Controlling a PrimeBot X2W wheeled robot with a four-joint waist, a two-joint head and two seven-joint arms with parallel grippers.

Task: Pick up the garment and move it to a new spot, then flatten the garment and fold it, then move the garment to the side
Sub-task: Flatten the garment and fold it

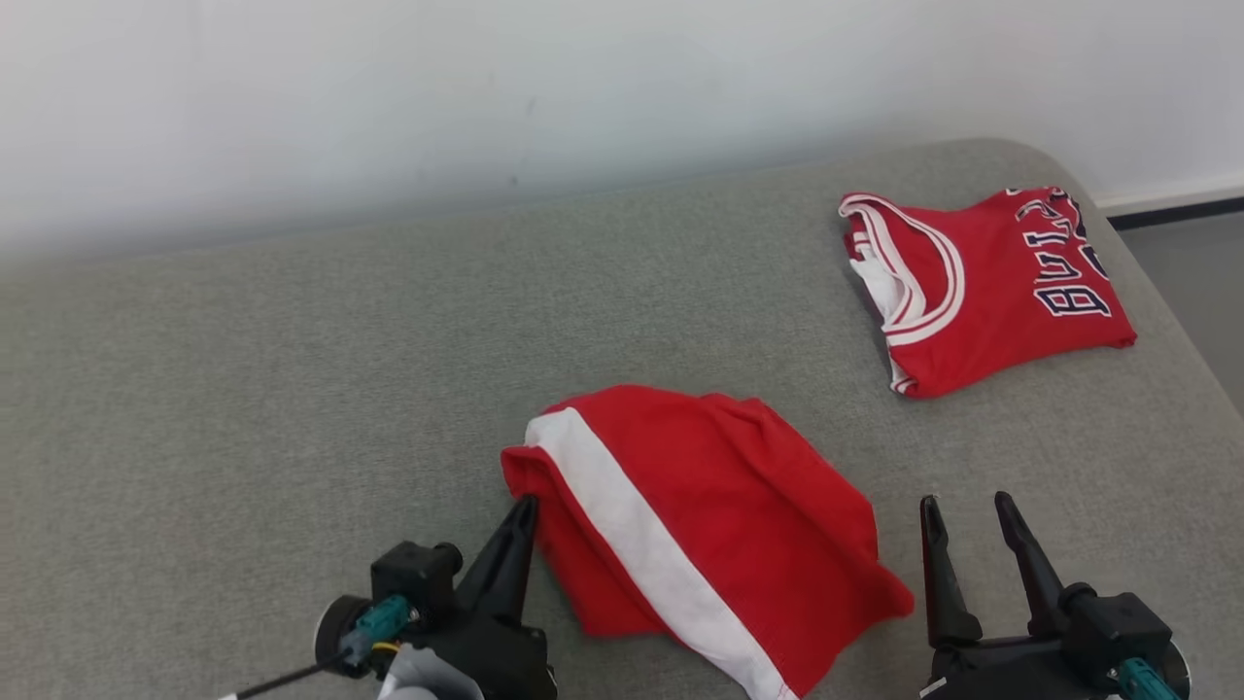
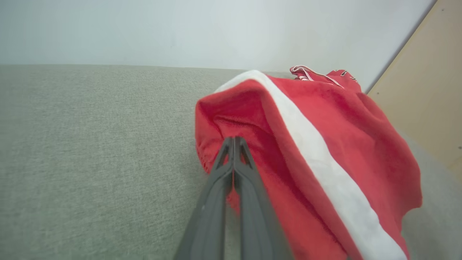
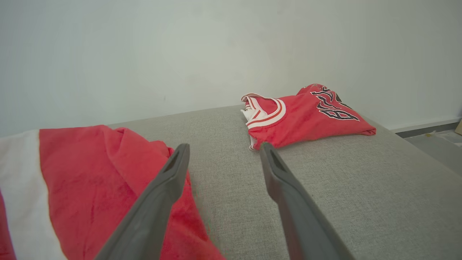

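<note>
Grey padding (image 1: 292, 389) in your head view carried crumpled red shorts (image 1: 700, 506) near you, a folded jersey (image 1: 982, 282) well apart. Left wrist view: your left gripper (image 2: 234, 139) was clamped on their edge. Right wrist view: right gripper (image 3: 223, 145) gaped, empty. Moving, flattening and folding seemingly all remained.

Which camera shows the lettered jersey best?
The head view: the jersey lies whole, seen from above. The right wrist view shows it whole but low and slanted; in the left wrist view its edge peeks over the striped garment.
</note>
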